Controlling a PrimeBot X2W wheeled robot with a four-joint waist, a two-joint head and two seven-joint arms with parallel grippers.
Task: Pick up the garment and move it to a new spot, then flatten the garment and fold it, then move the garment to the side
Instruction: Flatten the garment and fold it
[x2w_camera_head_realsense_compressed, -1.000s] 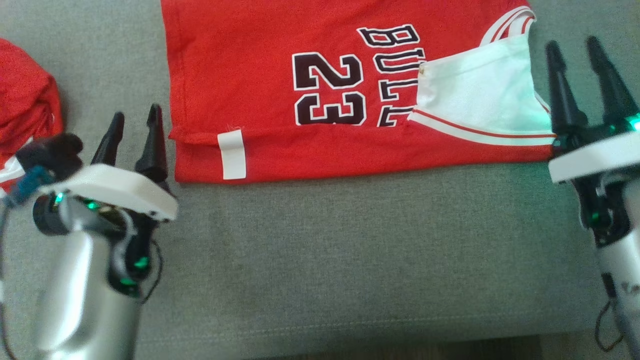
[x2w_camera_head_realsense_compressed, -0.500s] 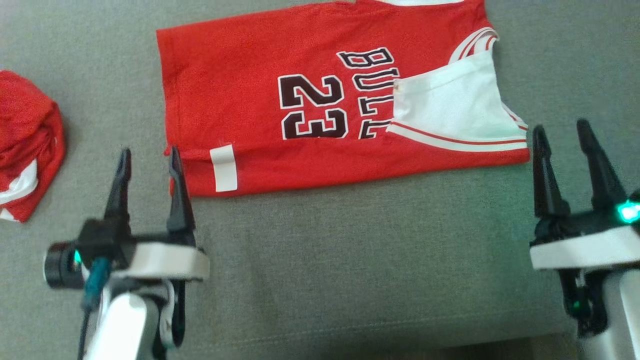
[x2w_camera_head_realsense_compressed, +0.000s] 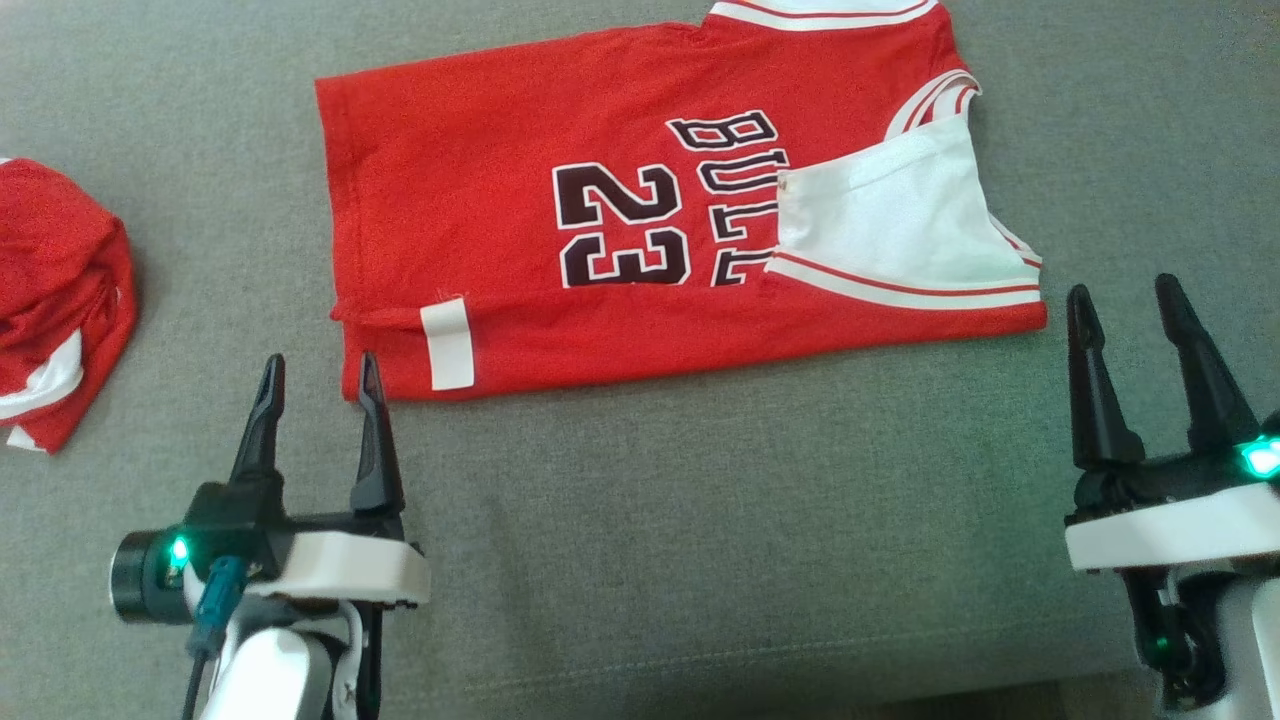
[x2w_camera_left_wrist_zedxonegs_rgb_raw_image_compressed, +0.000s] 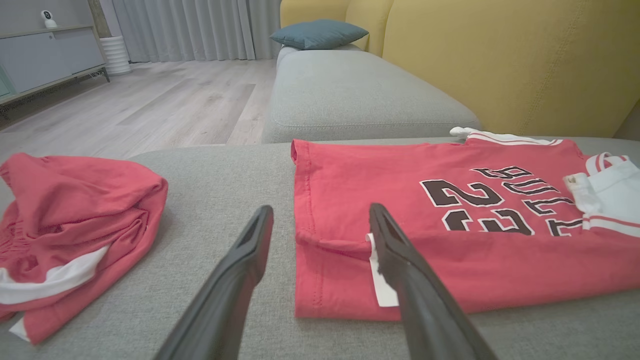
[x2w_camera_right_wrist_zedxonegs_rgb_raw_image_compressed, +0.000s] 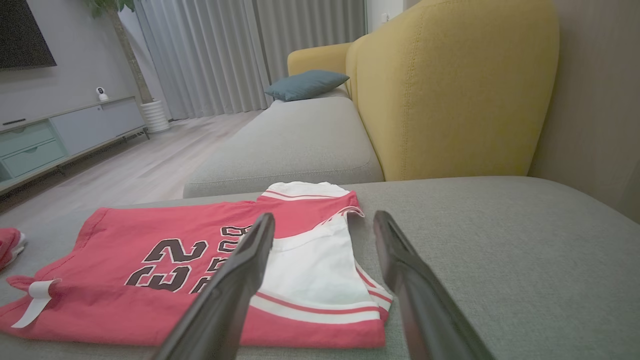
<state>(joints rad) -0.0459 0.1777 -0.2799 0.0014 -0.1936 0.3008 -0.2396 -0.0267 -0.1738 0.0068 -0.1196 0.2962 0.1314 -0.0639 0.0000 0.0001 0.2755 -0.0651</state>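
Observation:
The garment (x2w_camera_head_realsense_compressed: 470, 220) is a red jersey with "23" and white trim, lying flat on the grey sofa seat with its near long edge folded over; a white label (x2w_camera_head_realsense_compressed: 447, 344) shows on that fold. It also lies ahead in the left wrist view (x2w_camera_left_wrist_zedxonegs_rgb_raw_image_compressed: 450, 235) and the right wrist view (x2w_camera_right_wrist_zedxonegs_rgb_raw_image_compressed: 175, 260). My left gripper (x2w_camera_head_realsense_compressed: 318, 372) is open and empty, just short of the garment's near-left corner. Open and empty as well, my right gripper (x2w_camera_head_realsense_compressed: 1122, 293) hovers just right of the near-right corner by the white sleeve (x2w_camera_head_realsense_compressed: 890, 225).
A second red garment (x2w_camera_head_realsense_compressed: 55, 300) lies bunched at the left of the grey seat (x2w_camera_head_realsense_compressed: 700, 520). The seat's front edge runs along the bottom of the head view. A yellow backrest (x2w_camera_right_wrist_zedxonegs_rgb_raw_image_compressed: 450, 90) and a blue cushion (x2w_camera_left_wrist_zedxonegs_rgb_raw_image_compressed: 320, 32) lie beyond.
Both grippers have drawn back from the garment's near corners toward me and stay open. The head camera has shifted, so more of the jersey's far edge shows.

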